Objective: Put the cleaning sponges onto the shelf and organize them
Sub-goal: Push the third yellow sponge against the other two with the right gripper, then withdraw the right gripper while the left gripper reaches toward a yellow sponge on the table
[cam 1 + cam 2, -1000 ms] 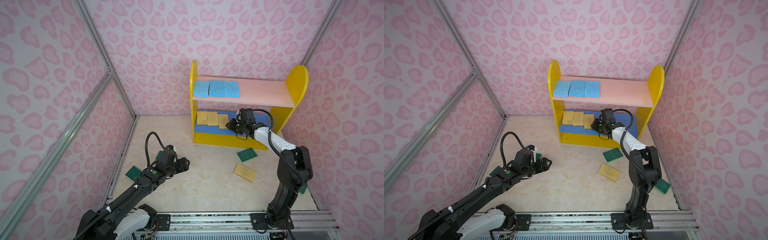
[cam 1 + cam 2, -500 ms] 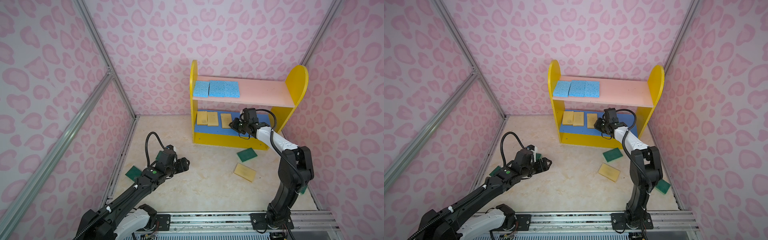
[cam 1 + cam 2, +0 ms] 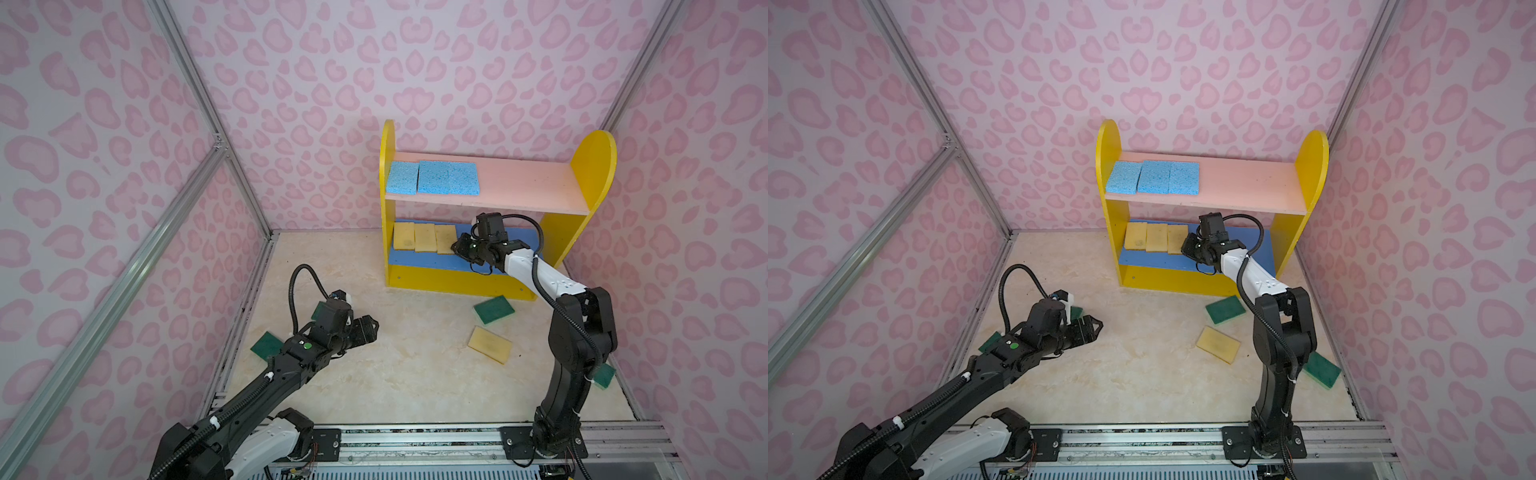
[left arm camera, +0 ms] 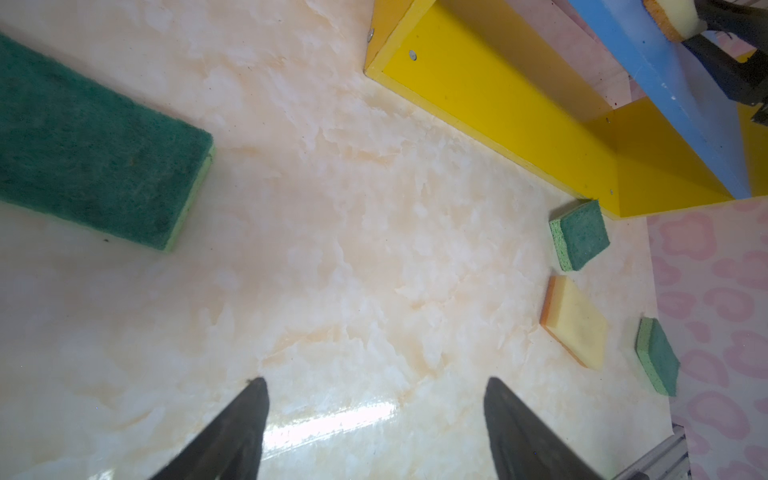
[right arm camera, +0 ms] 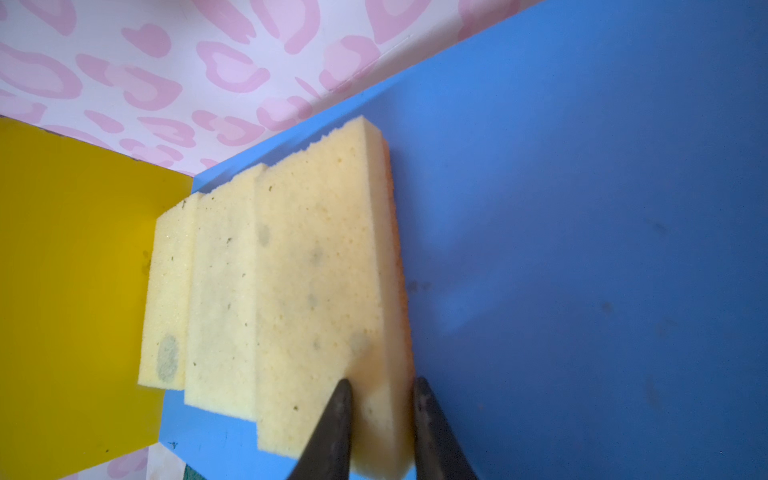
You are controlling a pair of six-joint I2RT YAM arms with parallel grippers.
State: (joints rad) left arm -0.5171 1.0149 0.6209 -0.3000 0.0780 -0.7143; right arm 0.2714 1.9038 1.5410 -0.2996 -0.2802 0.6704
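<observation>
The shelf (image 3: 590,174) (image 3: 1312,166) stands against the back wall. Three light blue cleaning sponges (image 3: 432,178) lie side by side on its pink board. Three pale yellow ones (image 3: 424,237) sit in a row on the blue board. My right gripper (image 3: 457,247) (image 5: 382,386) is shut on the near edge of the rightmost yellow sponge (image 5: 324,270), which lies against its neighbour. My left gripper (image 3: 372,328) (image 4: 376,384) hovers open over bare floor, holding nothing. A green sponge (image 4: 95,166) lies close beside it.
On the floor lie a green sponge (image 3: 493,308) by the shelf's base, a yellow one (image 3: 489,344) in front of it, a green one (image 3: 604,374) behind the right arm and a green one (image 3: 266,345) by the left wall. The rail (image 3: 415,436) runs along the front.
My right gripper has shifted slightly along the blue board with the yellow sponge, which now lies tight against the other two. The left arm has not moved.
</observation>
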